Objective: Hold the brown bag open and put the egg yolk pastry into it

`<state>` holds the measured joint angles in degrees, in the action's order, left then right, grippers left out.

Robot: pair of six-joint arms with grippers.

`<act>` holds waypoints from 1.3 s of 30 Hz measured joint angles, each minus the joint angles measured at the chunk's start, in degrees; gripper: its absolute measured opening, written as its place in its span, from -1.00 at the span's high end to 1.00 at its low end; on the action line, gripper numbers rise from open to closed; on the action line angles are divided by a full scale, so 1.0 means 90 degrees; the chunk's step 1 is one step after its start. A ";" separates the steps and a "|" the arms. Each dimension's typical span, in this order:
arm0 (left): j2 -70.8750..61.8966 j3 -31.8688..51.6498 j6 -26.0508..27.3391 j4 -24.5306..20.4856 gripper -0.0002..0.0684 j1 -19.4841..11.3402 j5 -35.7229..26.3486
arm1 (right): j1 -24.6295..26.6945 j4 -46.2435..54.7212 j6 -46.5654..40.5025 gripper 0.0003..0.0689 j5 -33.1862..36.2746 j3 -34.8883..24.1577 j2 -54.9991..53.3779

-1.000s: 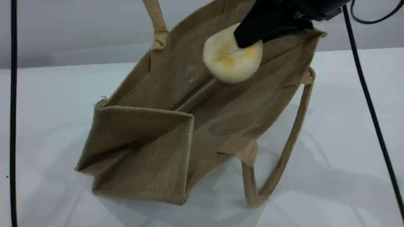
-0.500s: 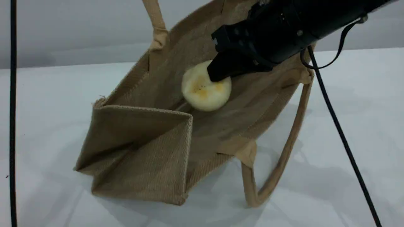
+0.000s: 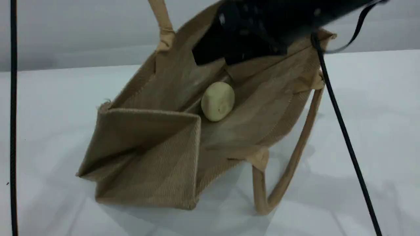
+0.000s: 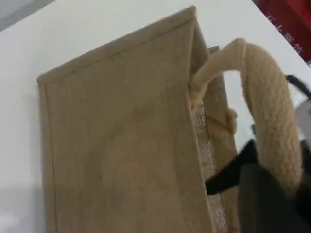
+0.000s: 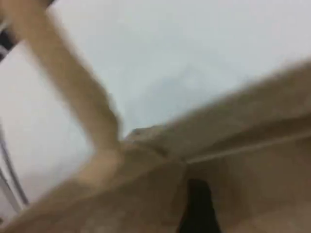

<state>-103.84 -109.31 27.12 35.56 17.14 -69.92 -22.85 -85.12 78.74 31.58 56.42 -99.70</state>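
Observation:
The brown bag (image 3: 154, 154) lies tilted on the white table with its mouth held wide toward the camera. Its far handle (image 3: 162, 19) runs up out of the frame. In the left wrist view that handle (image 4: 272, 121) loops down into my left gripper (image 4: 265, 191), which is shut on it. The egg yolk pastry (image 3: 217, 101) rests free inside the bag near the bottom fold, its pale side showing. My right gripper (image 3: 215, 59) hovers open just above it inside the mouth, blurred. A dark fingertip (image 5: 197, 208) shows over the bag's lining.
A black cable (image 3: 344, 131) hangs from the right arm across the bag's right side. Another black cable (image 3: 13, 118) runs down the left edge. The bag's near handle (image 3: 282, 183) droops onto the table (image 3: 361, 82). A red object (image 4: 291, 19) lies beyond the bag.
My right gripper carried the pastry down into the bag, let it go and pulled up. The pastry dropped to the bag's bottom and turned over. The left gripper kept its hold.

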 joint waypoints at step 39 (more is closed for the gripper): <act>0.0549 0.2518 0.0997 0.0621 0.75 -0.0330 0.1357 | 0.0000 0.3529 -0.2848 -0.33 0.0097 0.0000 0.3950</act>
<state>-98.90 -86.64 36.10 41.15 14.17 -57.71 -22.85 -53.36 53.11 32.46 56.42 -64.15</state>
